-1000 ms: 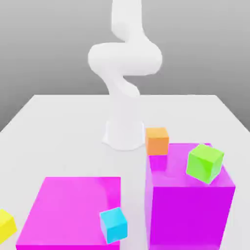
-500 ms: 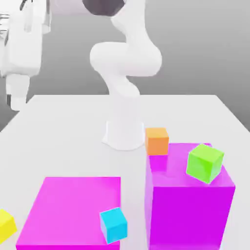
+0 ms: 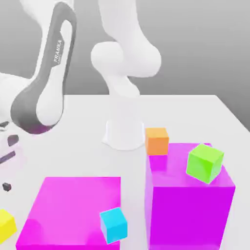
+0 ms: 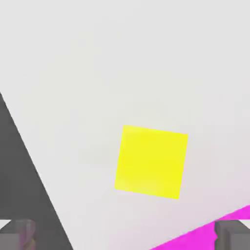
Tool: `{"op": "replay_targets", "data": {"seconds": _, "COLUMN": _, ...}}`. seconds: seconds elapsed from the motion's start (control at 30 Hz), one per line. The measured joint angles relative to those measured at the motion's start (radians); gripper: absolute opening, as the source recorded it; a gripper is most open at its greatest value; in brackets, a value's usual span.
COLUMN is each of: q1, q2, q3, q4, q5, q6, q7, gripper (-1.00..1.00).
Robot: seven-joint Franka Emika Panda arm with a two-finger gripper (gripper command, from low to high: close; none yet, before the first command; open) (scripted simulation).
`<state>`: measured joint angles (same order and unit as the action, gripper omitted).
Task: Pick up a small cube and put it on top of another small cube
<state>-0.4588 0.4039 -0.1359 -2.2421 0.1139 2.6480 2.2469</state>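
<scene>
Jaws wide, and at the exterior view's near left, a crooked descent could clip the yellow cube [image 4: 151, 162] and skid it away!

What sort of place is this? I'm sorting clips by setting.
Probably a simulated robotics test scene: a white robot arm, a plain pale table and flat-coloured magenta blocks.

The arm [image 3: 124, 56] has swung out and down on the exterior view's left, its grey-trimmed wrist now in sight there. Above the shoulder, it leans further left than it did. The gripper [image 4: 127, 235], high on the left half a second ago, has dropped lower, to the left edge, closer to the yellow cube [image 3: 6, 226].
</scene>
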Motion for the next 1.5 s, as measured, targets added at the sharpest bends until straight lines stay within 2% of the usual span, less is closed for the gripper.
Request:
{"op": "replay_targets", "data": {"seconds": 0.1, "q1": -0.021, "q2": 0.108, "q3": 0.021, "q4": 0.022, "q5": 0.025, "q6": 0.078, "q7": -0.004, "gripper": 0.0}}
{"op": "replay_targets", "data": {"seconds": 0.13, "q1": -0.026, "q2": 0.13, "q3": 0.026, "q4": 0.026, "q5": 0.03, "q6": 0.096, "q7": -0.007, "gripper": -1.0}}
{"op": "replay_targets", "data": {"seconds": 0.33, "q1": -0.028, "q2": 0.141, "q3": 0.029, "q4": 0.029, "q5": 0.032, "q6": 0.107, "q7": -0.008, "gripper": -1.0}}
{"op": "replay_targets", "data": {"seconds": 0.53, "q1": 0.001, "q2": -0.03, "q3": 0.008, "q4": -0.01, "q5": -0.01, "q6": -0.025, "q7": 0.003, "gripper": -1.0}}
{"op": "replay_targets", "data": {"seconds": 0.87, "q1": 0.158, "q2": -0.395, "q3": 0.166, "q4": -0.111, "q5": -0.037, "q6": -0.28, "q7": -0.334, "gripper": -1.0}}
{"op": "replay_targets", "data": {"seconds": 1.3, "q1": 0.429, "q2": -0.854, "q3": 0.282, "q4": -0.244, "q5": -0.024, "q6": -0.606, "q7": -0.813, "gripper": -1.0}}
{"op": "replay_targets", "data": {"seconds": 1.37, "q1": 0.457, "q2": -0.882, "q3": 0.296, "q4": -0.277, "q5": -0.023, "q6": -0.602, "q7": -0.855, "gripper": -1.0}}
{"op": "replay_targets", "data": {"seconds": 1.47, "q1": 0.463, "q2": -0.85, "q3": 0.309, "q4": -0.35, "q5": -0.019, "q6": -0.496, "q7": -0.868, "gripper": -1.0}}
{"op": "replay_targets", "data": {"seconds": 1.5, "q1": 0.463, "q2": -0.84, "q3": 0.312, "q4": -0.367, "q5": -0.017, "q6": -0.47, "q7": -0.869, "gripper": 1.0}}
